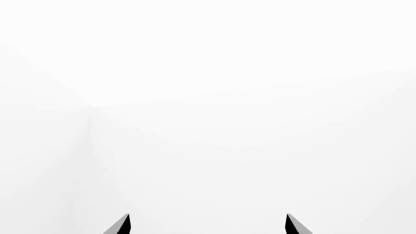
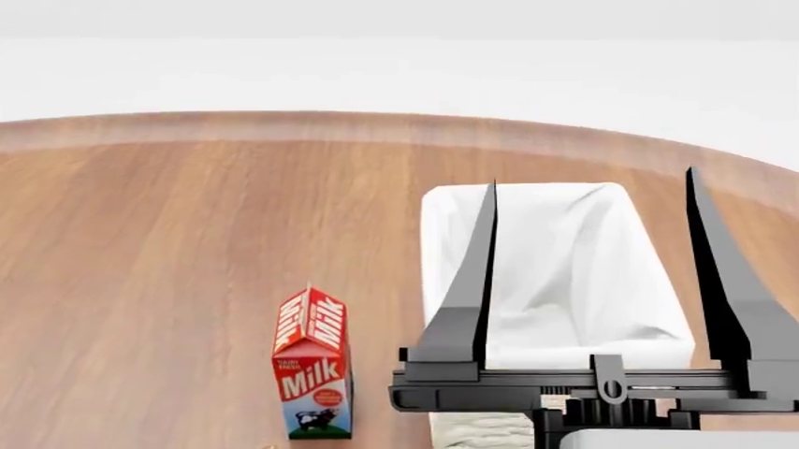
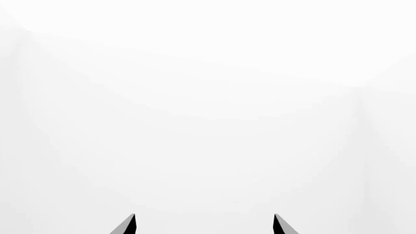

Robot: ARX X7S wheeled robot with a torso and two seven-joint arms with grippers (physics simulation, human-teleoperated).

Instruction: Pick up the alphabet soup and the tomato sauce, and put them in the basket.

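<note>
Right tool [image 2: 589, 201] raised close to head camera, fingers spread wide, nothing between them; basket [image 2: 440, 245] sits directly beyond and below it on worktop [image 2: 175, 234]. Left tool [image 1: 206, 225] also spread and empty, facing blank white.

Alphabet soup, tomato sauce: not visible in any view.

Milk carton [image 2: 312, 376] stands well off to side of right tool.

Risks, judged:
- Tool hides basket interior and nearby worktop; cans may sit behind it.
- Blind descent could clip basket rim.
- Sideways sweep could topple milk carton.

Warm wood, white cloth, one red carton

The table [image 2: 163, 243] is brown wood grain; the basket [image 2: 493, 432] is cream wicker lined in white; the milk carton [image 2: 312, 374] is red with white lettering and a blue base.
</note>
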